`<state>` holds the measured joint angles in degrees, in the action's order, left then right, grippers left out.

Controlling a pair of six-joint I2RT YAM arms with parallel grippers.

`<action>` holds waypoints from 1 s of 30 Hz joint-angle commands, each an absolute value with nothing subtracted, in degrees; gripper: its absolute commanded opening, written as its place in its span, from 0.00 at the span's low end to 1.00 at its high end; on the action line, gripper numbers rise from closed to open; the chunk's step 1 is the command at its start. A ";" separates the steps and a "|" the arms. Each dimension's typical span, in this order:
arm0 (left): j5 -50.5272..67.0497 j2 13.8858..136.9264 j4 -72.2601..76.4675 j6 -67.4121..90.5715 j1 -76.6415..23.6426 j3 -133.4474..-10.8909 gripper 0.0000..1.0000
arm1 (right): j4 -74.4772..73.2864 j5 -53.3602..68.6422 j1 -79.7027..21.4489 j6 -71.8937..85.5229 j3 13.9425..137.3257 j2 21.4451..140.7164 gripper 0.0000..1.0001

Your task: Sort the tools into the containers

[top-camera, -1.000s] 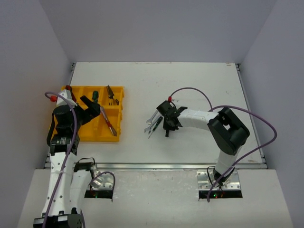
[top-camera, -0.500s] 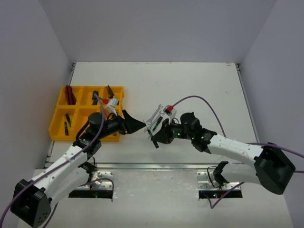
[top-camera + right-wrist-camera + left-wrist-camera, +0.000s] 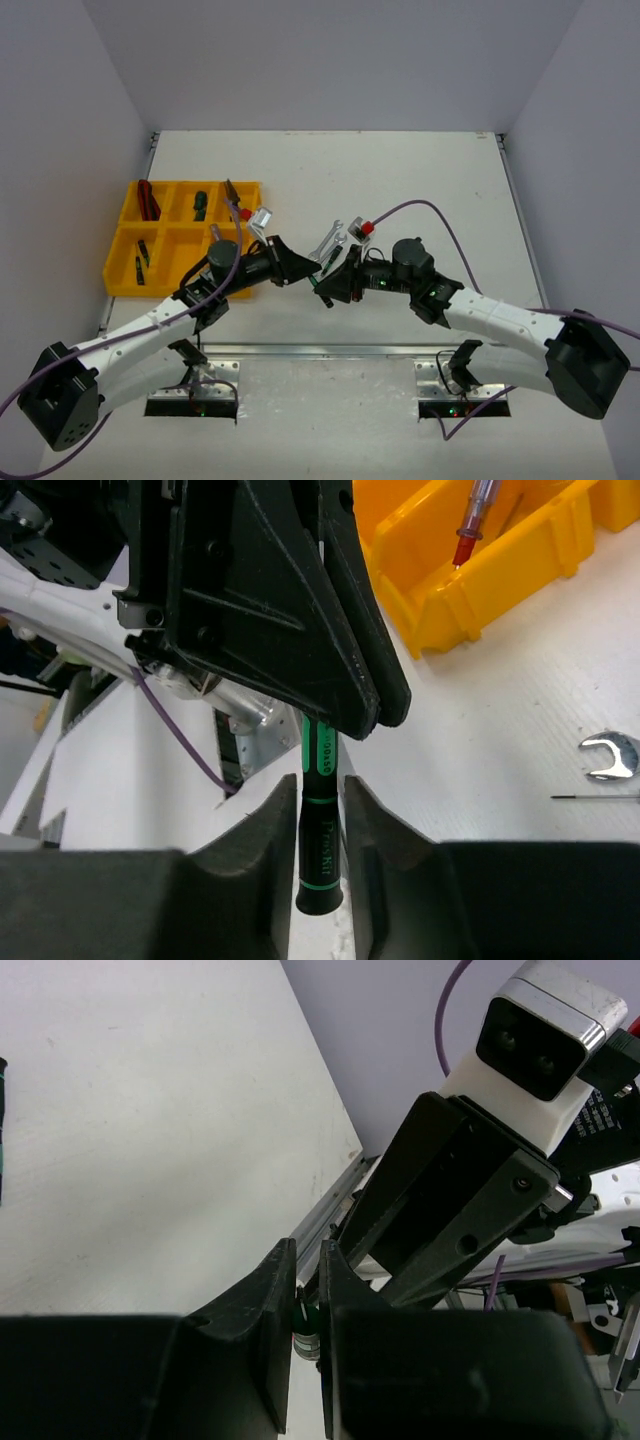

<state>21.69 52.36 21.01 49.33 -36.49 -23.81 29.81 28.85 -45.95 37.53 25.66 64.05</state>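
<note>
**Green-handled screwdriver caught btwn both grippers, just right of the tray**

Both arms reached in well above the table (image 3: 430, 180) & met nose to nose near its front-middle, just right of the yellow tray (image 3: 160, 240). The green-handled screwdriver (image 3: 320, 825) sat btwn them, not in any bin.

L gripper (image 3: 307, 1295) was clamped on it. In the L wrist view the fingers stood almost together w/ a sliver of green pinched btwn them. In the R wrist view those same fingers closed over the far end of the handle.

R gripper (image 3: 320, 790) had its fingers either side of the handle's black butt end, v. close on both sides. Whether they pressed on it or stood a hair off couldn't be told.

A silver wrench (image 3: 328, 243) lay on the table just behind the grippers, w/ a thin metal shaft (image 3: 595, 797) near it.

Tray contents, top view:
- Back-L bin: red-handled pliers (image 3: 148, 198).
- Back-middle bin: a short dark tool (image 3: 200, 204).
- Back-R bin: a second pair of pliers (image 3: 235, 200).
- Front-L bin: small dark bits (image 3: 140, 262), too small to name.

The L arm (image 3: 150, 325) crossed the tray's front-R corner & hid that part. The R wrist view showed a clear-handled, red-tipped screwdriver (image 3: 470, 525) lying in a bin; which bin couldn't be told.
</note>
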 commanded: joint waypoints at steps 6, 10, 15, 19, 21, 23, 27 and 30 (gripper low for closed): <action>-19.66 52.66 -17.55 40.69 -35.58 -41.13 0.00 | 13.62 9.94 -46.40 36.06 33.65 61.74 0.99; -37.16 57.39 -30.41 34.99 -23.43 -50.39 0.00 | -3.15 -7.65 -46.13 36.61 36.26 57.93 0.99; -42.62 59.09 -26.95 24.32 -0.28 -53.79 0.00 | -3.43 -8.90 -45.70 35.10 32.83 51.77 0.99; -47.63 65.00 -17.97 16.45 10.70 -55.70 0.00 | -3.51 -8.41 -45.16 33.57 31.23 48.90 0.99; -53.88 70.55 -17.38 14.69 11.82 -56.78 0.00 | -3.43 -7.97 -44.87 33.51 30.44 48.07 0.99; -56.98 74.54 -18.23 15.59 12.67 -57.92 0.00 | -3.46 -7.34 -44.70 33.65 30.09 47.39 0.99; -60.12 80.40 -13.46 14.24 13.27 -53.57 0.00 | -3.25 -5.61 -44.65 34.10 29.18 45.09 0.99; -59.88 83.07 -13.55 15.36 14.56 -52.58 0.00 | -2.35 -3.77 -44.56 34.51 28.85 44.57 0.99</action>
<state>-55.43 81.61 -16.89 16.53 12.74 -53.72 -4.86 -5.47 -44.78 34.61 29.05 46.07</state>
